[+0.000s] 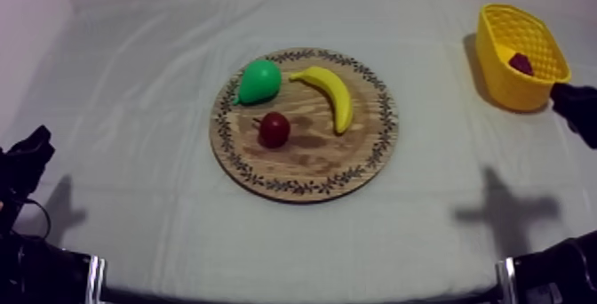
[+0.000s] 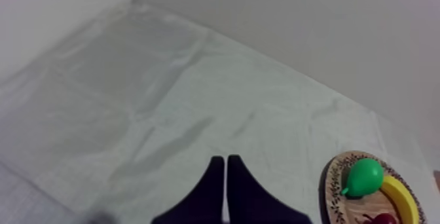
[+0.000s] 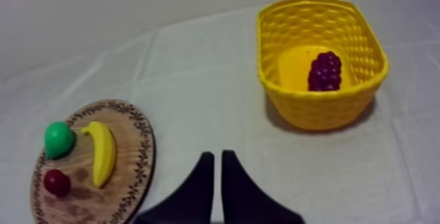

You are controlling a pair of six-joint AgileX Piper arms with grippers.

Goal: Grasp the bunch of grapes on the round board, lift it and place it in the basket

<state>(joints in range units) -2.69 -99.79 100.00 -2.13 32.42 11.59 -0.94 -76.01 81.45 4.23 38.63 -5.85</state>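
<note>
1. Grapes point(image 3: 325, 71) lie inside basket point(image 3: 317, 112), on its floor by one wall, apart from both grippers.
2. R gripper point(image 3: 217, 153): fingers pressed together into a narrow wedge w/ nothing between them. Tips over bare cloth point(image 3: 196, 76), between board point(image 3: 134, 168) and basket, touching neither.
3. L gripper point(image 2: 226, 158): same, fingers together in a wedge, gripping nothing. Tips over bare cloth, board edge near, off to one side.
4. Top view: R gripper sits at table's right edge, just beside basket's near corner; can't tell if touching. L gripper low at left edge, well apart from board.
5. Board is flat at mid-table and carries 3 items: pear point(image 1: 259, 81), banana point(image 1: 333, 94), small red fruit point(image 1: 274, 129).
6. Pear is on board's far-left part. Banana lies flat to its right, one tip just beside pear; can't tell if they touch.
7. Small red fruit is nearer the top cam than pear, close to board centre, apart from banana.
8. Basket is upright at table's far right, well apart from board.
9. Cloth is creased, w/ arm shadows near its front edge.
</note>
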